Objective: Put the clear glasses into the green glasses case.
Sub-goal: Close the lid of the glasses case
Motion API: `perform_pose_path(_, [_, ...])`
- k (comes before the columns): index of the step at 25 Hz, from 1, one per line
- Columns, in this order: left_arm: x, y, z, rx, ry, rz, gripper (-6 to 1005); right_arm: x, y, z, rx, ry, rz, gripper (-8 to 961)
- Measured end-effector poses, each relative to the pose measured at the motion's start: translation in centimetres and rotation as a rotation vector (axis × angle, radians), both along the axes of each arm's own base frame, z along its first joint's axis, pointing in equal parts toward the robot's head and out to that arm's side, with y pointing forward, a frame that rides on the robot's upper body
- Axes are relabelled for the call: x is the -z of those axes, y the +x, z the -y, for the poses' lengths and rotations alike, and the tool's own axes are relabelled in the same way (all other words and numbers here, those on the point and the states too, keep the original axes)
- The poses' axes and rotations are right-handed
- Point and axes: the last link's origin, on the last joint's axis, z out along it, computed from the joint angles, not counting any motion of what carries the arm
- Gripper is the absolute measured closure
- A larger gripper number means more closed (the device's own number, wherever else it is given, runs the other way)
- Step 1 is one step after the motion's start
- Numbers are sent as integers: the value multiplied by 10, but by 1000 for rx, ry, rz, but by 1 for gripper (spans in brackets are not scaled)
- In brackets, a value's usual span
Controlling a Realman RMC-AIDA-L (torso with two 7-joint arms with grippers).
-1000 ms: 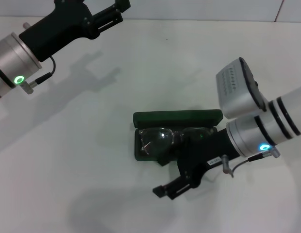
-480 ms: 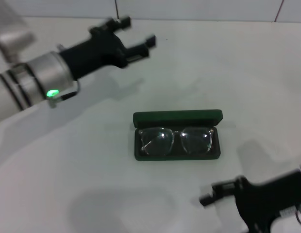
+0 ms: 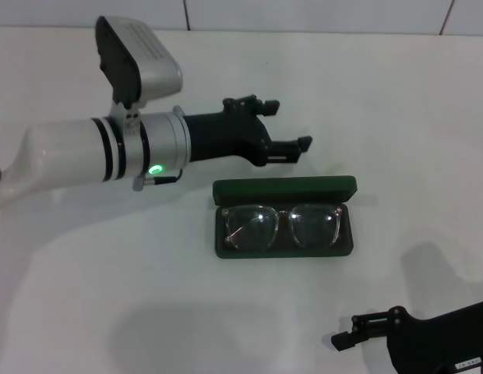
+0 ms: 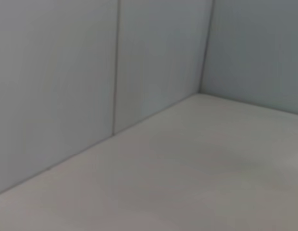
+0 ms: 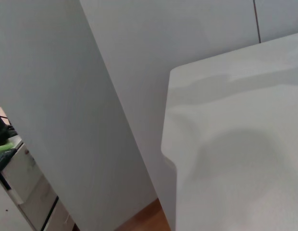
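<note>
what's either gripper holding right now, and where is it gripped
Nothing. The left gripper is open above the table behind the green glasses case; the right gripper is empty near the front edge. The clear glasses lie inside the case.

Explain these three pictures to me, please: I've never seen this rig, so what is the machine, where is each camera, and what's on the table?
It is a two-armed robot. The wide picture comes from its head, looking down at a white table. There a green case lies open with clear glasses inside. The left end effector hangs open behind the case, holding nothing. The right end effector sits at the near right edge, also open and empty. The other two pictures come from wrist cameras; they show only walls and bare tabletop.
</note>
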Motion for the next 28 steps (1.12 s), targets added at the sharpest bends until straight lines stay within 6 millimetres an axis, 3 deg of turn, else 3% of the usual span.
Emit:
perform_pose_path(21, [3, -37, 50, 155, 52, 21, 118, 8, -16, -25, 17, -2, 27, 97])
perform_pose_path(28, [-5, -27, 51, 166, 51, 120, 118, 10, -23, -30, 19, -14, 32, 97])
